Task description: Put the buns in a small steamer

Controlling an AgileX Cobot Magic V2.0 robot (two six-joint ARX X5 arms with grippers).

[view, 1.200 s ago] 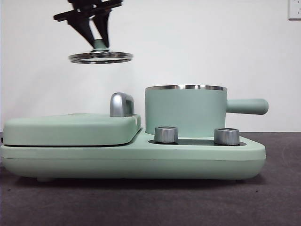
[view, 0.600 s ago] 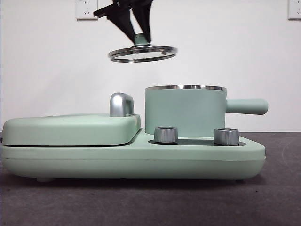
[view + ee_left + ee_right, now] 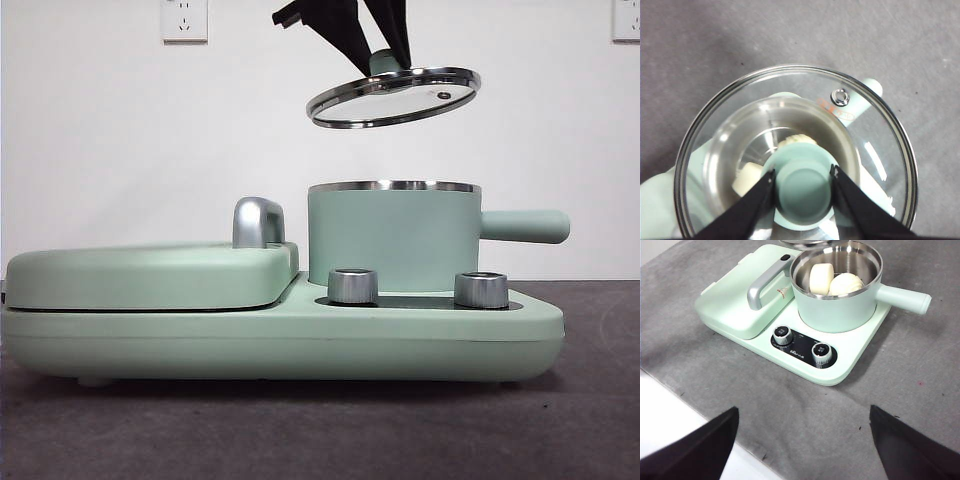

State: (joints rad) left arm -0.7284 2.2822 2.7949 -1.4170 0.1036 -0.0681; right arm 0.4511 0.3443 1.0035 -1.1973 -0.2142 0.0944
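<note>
Left hand (image 3: 802, 182) pinches the lid (image 3: 393, 97) by its knob, lid tilted, hanging right above the pot (image 3: 394, 236). Both buns (image 3: 835, 281) sit inside the pot already, straight below that hand. Right hand (image 3: 802, 445) waits spread, well back. Closing step, I'd say: next needs lid leveled & lowered square onto the rim.

Both buns (image 3: 836, 281) side by side in the steamer (image 3: 837, 305) — lid (image 3: 393, 97) held above
</note>
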